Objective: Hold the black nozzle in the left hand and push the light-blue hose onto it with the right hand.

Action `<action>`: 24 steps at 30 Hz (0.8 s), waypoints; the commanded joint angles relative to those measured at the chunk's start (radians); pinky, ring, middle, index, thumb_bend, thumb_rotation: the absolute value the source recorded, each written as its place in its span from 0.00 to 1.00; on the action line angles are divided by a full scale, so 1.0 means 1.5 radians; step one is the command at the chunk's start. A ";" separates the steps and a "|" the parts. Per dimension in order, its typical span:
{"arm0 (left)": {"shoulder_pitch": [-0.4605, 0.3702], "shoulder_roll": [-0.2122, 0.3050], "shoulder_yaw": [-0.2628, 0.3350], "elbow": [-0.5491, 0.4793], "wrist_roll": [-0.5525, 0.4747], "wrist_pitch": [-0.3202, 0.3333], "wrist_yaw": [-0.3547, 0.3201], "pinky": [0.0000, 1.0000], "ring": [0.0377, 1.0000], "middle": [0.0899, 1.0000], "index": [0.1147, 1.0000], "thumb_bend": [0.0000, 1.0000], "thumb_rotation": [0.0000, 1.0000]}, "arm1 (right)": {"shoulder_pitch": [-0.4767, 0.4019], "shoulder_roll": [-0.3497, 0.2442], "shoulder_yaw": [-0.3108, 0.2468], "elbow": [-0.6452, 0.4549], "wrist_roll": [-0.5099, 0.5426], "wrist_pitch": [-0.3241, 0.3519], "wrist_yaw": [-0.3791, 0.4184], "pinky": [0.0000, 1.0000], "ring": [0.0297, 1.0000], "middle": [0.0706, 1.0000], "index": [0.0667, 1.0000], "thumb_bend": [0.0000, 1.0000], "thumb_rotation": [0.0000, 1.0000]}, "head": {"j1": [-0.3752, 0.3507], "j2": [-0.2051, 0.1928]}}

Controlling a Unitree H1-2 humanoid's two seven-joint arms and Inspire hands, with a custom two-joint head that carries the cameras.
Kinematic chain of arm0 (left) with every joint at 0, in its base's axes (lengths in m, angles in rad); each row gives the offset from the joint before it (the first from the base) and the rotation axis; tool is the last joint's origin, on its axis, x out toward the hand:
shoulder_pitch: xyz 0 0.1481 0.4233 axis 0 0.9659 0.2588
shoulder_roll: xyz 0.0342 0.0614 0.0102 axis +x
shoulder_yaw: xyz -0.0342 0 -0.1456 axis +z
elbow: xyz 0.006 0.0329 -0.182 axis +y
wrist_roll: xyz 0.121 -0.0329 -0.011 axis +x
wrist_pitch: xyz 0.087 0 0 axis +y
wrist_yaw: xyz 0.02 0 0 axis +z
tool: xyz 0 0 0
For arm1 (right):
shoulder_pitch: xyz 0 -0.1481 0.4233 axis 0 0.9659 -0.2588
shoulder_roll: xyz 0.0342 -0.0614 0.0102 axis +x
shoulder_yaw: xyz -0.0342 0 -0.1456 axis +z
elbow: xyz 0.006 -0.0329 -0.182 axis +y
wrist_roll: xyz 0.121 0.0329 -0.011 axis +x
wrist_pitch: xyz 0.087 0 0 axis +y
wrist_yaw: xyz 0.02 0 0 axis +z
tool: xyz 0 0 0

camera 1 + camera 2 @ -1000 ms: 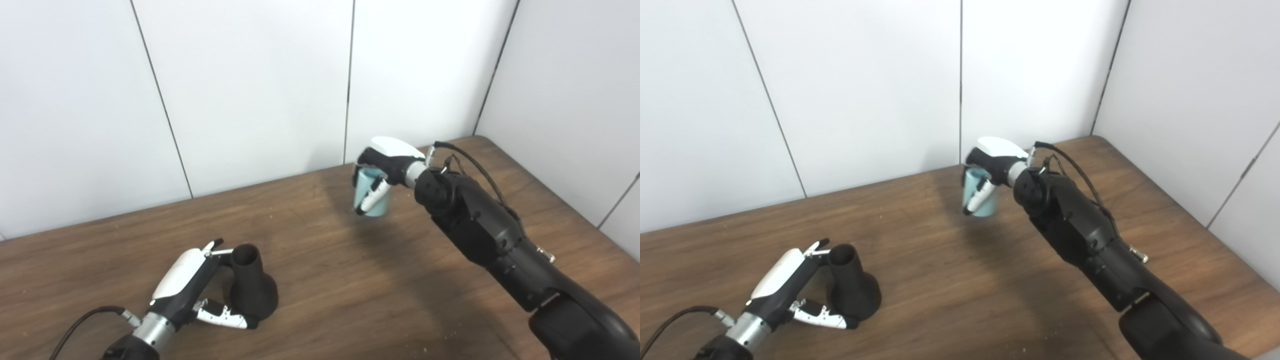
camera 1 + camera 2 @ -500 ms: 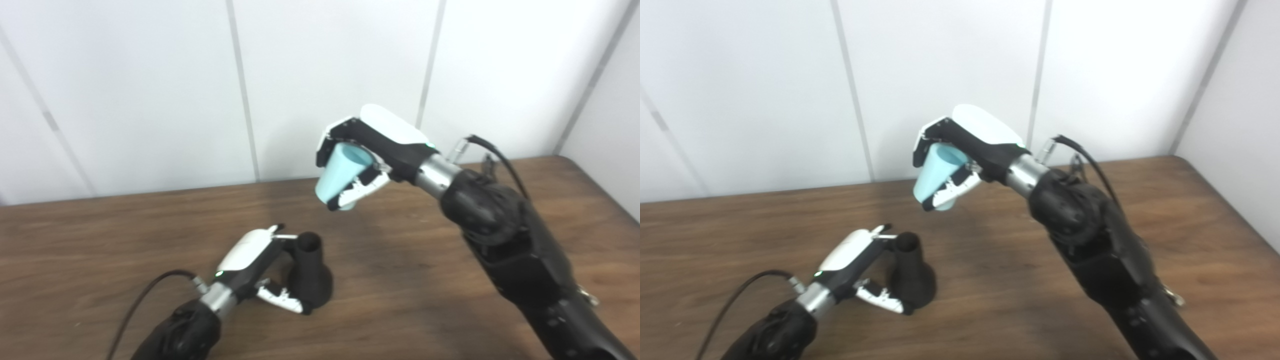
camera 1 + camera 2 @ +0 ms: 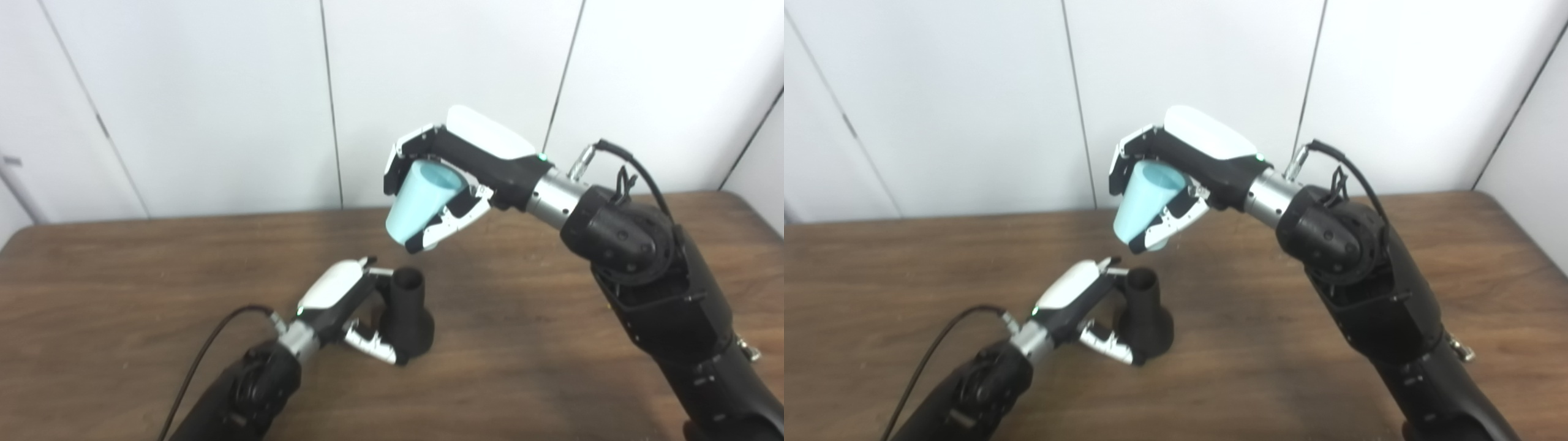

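I'm mid-approach — my right hand (image 3: pixel 456 177) grips the light-blue hose (image 3: pixel 419 199) in the air, above and just right of the black nozzle (image 3: pixel 409 312), which stands on the table (image 3: pixel 122 294), left hand (image 3: pixel 343 306) wrapped around it. Next — line up and push down.

Left hand (image 3: pixel 343 303) low, right hand (image 3: pixel 456 177) raised
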 commanded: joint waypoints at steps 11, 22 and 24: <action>0.025 -0.001 -0.030 0.011 0.038 0.041 -0.047 1.00 0.59 0.39 0.45 0.52 0.00 | -0.024 -0.010 0.029 -0.004 -0.026 -0.004 0.032 0.34 0.42 0.45 0.47 0.50 0.00 | 0.007 0.014; 0.028 0.003 -0.033 -0.004 0.038 0.057 -0.052 1.00 0.59 0.39 0.44 0.52 0.00 | -0.050 0.000 0.051 -0.001 -0.089 0.006 0.071 0.39 0.43 0.44 0.44 0.50 0.00 | 0.007 0.021; 0.028 0.004 -0.034 -0.006 0.039 0.059 -0.053 1.00 0.59 0.39 0.44 0.52 0.00 | -0.054 -0.001 0.053 0.003 -0.093 0.002 0.076 0.40 0.43 0.44 0.44 0.50 0.00 | 0.008 0.021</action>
